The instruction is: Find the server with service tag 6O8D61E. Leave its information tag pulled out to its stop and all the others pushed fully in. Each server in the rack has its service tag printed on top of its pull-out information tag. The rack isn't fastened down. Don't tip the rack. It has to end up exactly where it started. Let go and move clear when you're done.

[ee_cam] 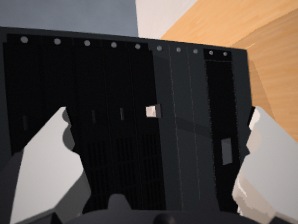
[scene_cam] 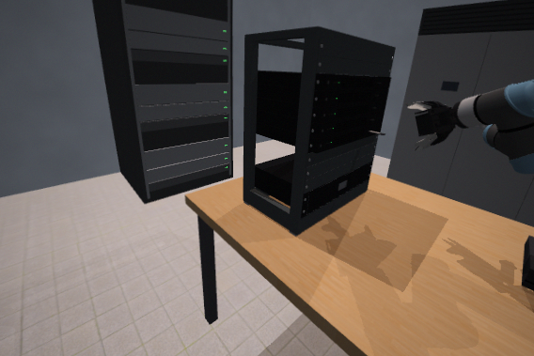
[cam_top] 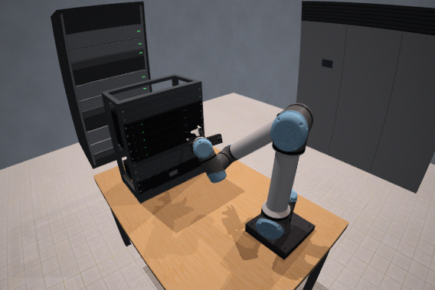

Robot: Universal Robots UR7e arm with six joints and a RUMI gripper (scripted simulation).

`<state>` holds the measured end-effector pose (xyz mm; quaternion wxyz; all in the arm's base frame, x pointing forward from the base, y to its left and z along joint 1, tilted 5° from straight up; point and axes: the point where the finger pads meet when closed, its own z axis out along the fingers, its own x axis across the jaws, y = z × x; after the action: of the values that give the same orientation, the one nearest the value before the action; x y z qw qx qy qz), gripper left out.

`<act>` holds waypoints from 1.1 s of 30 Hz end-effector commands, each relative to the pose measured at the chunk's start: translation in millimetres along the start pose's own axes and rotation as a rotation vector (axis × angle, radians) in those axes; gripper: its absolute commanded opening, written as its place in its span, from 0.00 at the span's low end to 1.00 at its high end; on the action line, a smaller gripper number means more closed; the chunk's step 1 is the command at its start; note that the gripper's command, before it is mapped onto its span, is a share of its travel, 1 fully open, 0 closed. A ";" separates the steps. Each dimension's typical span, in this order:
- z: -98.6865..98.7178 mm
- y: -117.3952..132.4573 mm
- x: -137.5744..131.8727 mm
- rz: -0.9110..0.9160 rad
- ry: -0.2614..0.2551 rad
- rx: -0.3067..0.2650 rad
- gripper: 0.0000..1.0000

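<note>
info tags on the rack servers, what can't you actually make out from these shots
- Service tag text: one information tag sticks out, but in the wrist view its top face is too small to read; the exterior view shows it edge-on.
- Other tags: the dark server fronts hide whether all are fully in.
- Arm base: cut off by the exterior view's right edge.
- Open end effector: partly hidden behind the wrist in the top view.

Links [cam_top: 282,178]: grey tubes.
Joint caps [cam_top: 289,130]: light blue, round.
Base plate [cam_top: 302,232]: black, square.
Hand [scene_cam: 430,124]: black body, pale fingers.
</note>
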<state>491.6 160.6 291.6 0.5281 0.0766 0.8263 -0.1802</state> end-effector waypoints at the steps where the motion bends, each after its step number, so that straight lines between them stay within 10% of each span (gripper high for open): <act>1: -0.4 -0.2 -0.7 -0.005 -0.001 0.000 1.00; 33: -1.4 -0.6 -2.0 -0.036 -0.001 0.003 1.00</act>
<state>491.0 160.7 293.3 0.5249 0.0637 0.8272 -0.1902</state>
